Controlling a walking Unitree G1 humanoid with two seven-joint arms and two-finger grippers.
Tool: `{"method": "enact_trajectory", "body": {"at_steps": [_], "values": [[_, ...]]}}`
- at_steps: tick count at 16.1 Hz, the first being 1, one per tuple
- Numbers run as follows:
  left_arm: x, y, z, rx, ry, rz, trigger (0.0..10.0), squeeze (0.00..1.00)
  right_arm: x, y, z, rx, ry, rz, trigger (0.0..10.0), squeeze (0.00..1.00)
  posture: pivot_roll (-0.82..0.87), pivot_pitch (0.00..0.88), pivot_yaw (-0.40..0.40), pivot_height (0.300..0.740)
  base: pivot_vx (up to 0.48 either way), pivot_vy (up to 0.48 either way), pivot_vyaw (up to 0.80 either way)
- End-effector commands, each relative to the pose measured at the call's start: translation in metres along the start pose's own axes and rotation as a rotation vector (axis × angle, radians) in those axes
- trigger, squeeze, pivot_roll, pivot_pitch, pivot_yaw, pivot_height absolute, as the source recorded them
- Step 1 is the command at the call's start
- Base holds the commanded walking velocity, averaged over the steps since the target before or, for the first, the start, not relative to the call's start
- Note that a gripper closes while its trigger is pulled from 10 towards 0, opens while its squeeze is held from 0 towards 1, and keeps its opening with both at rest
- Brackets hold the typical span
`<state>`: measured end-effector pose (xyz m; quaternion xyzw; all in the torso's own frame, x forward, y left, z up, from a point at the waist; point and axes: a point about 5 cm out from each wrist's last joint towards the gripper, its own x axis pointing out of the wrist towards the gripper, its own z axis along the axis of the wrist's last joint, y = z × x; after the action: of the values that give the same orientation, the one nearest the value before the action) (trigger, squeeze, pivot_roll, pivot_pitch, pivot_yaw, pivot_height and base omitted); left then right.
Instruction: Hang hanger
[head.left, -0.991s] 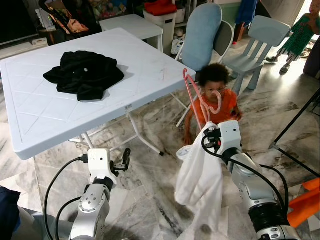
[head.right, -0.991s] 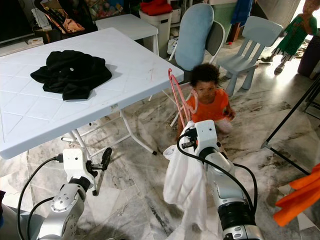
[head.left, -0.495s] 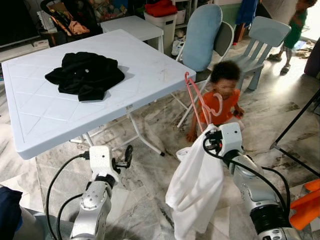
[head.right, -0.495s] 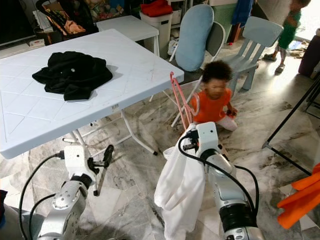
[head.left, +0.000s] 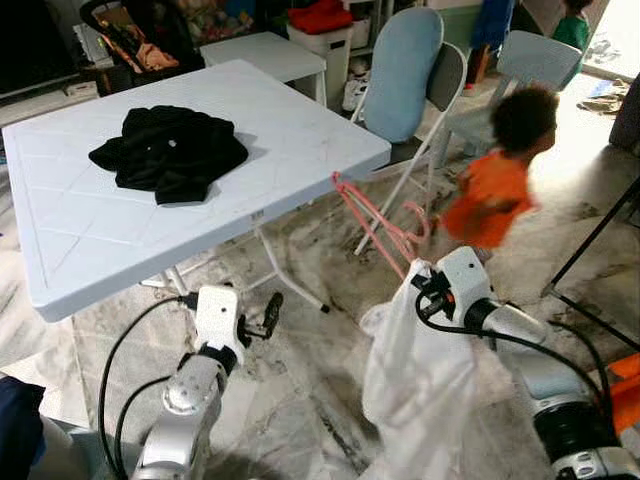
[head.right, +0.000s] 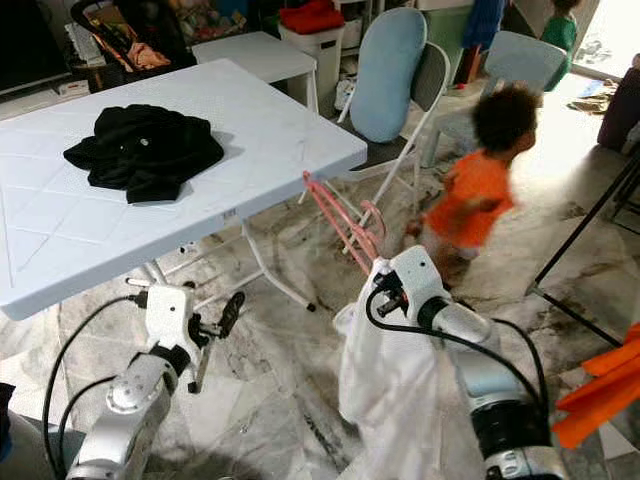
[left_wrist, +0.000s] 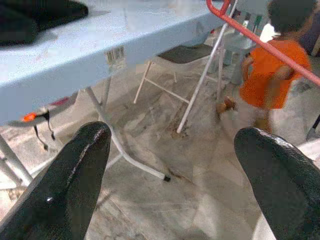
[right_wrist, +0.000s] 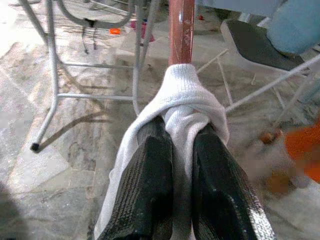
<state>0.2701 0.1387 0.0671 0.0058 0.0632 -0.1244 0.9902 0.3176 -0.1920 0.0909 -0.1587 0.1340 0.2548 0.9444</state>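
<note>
Right tool clamped on a pink hanger with a white shirt, centre-right of frame.
Since a second ago the hanger has tipped toward the desk and the child has moved right; left tool fingers apart, lower left; desk-edge label unreadable.

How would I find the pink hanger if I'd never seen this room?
Start at the big white table, then look past its corner. The pink hanger sticks up from the right tool, with a white garment draped below; nothing else nearby is thin and pink.
</note>
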Motion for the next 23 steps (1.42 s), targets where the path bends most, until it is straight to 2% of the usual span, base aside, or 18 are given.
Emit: {"method": "enact_trajectory", "body": {"at_steps": [1,3,4,6,7,8,10,12,13,15,17,19,21,23], "values": [[0.001,0.003,0.001,0.019,0.001,0.005,10.0,0.00,0.003,0.001,0.016,-0.052,-0.055,0.046,10.0,0.00,-0.14,0.000,0.076,0.740,0.000,0.000,0.00],[0.002,0.001,0.003,0.064,-0.008,-0.053,10.0,0.00,-0.001,0.005,0.011,-0.129,-0.020,0.154,10.0,0.00,-0.14,0.000,0.078,0.740,0.000,0.000,0.00],[0.000,-0.006,0.005,0.112,-0.022,-0.148,10.0,0.00,-0.006,0.007,0.008,-0.195,0.008,0.244,10.0,0.00,-0.14,0.000,0.080,0.740,0.000,0.000,0.00],[-0.002,-0.011,0.006,0.168,-0.032,-0.219,10.0,0.00,-0.009,0.005,0.005,-0.264,0.040,0.294,10.0,0.00,-0.14,0.000,0.080,0.740,0.000,0.000,0.00],[-0.003,-0.014,0.006,0.219,-0.033,-0.293,10.0,0.00,-0.012,0.003,0.005,-0.322,0.059,0.369,10.0,0.00,-0.14,0.000,0.081,0.740,0.000,0.000,0.00],[-0.004,-0.015,0.005,0.239,-0.028,-0.322,10.0,0.00,-0.013,0.003,0.007,-0.344,0.056,0.408,10.0,0.00,-0.14,0.000,0.080,0.740,0.000,0.000,0.00],[-0.003,-0.013,0.004,0.282,-0.019,-0.333,10.0,0.00,-0.008,-0.002,0.016,-0.359,0.027,0.392,10.0,0.00,-0.14,0.000,0.077,0.740,0.000,0.000,0.00],[-0.002,-0.012,0.004,0.308,-0.024,-0.315,10.0,0.00,-0.005,0.000,0.021,-0.331,-0.013,0.381,10.0,0.00,-0.14,0.000,0.077,0.740,0.000,0.000,0.00],[-0.002,-0.012,0.005,0.304,-0.036,-0.308,10.0,0.00,-0.005,0.006,0.021,-0.336,-0.025,0.415,10.0,0.00,-0.14,0.000,0.077,0.740,0.000,0.000,0.00],[-0.002,-0.013,0.009,0.317,-0.058,-0.320,10.0,0.00,-0.009,0.012,0.014,-0.374,-0.001,0.476,10.0,0.00,-0.14,0.000,0.082,0.740,0.000,0.000,0.00],[-0.002,-0.014,0.013,0.352,-0.071,-0.381,10.0,0.00,-0.016,0.010,0.003,-0.442,0.068,0.562,10.0,0.00,-0.14,0.000,0.088,0.740,0.000,0.000,0.00],[-0.001,-0.012,0.014,0.362,-0.057,-0.412,10.0,0.00,-0.019,0.011,0.005,-0.440,0.061,0.613,10.0,0.00,-0.14,0.000,0.090,0.740,0.000,0.000,0.00],[-0.001,-0.013,0.010,0.379,-0.021,-0.462,10.0,0.00,-0.017,0.009,0.008,-0.469,0.062,0.612,10.0,0.00,-0.15,0.000,0.090,0.740,0.000,0.000,0.00],[0.000,-0.013,0.010,0.381,-0.016,-0.465,10.0,0.00,-0.016,0.009,0.008,-0.470,0.061,0.605,10.0,0.00,-0.14,0.000,0.089,0.740,0.000,0.000,0.00]]}}
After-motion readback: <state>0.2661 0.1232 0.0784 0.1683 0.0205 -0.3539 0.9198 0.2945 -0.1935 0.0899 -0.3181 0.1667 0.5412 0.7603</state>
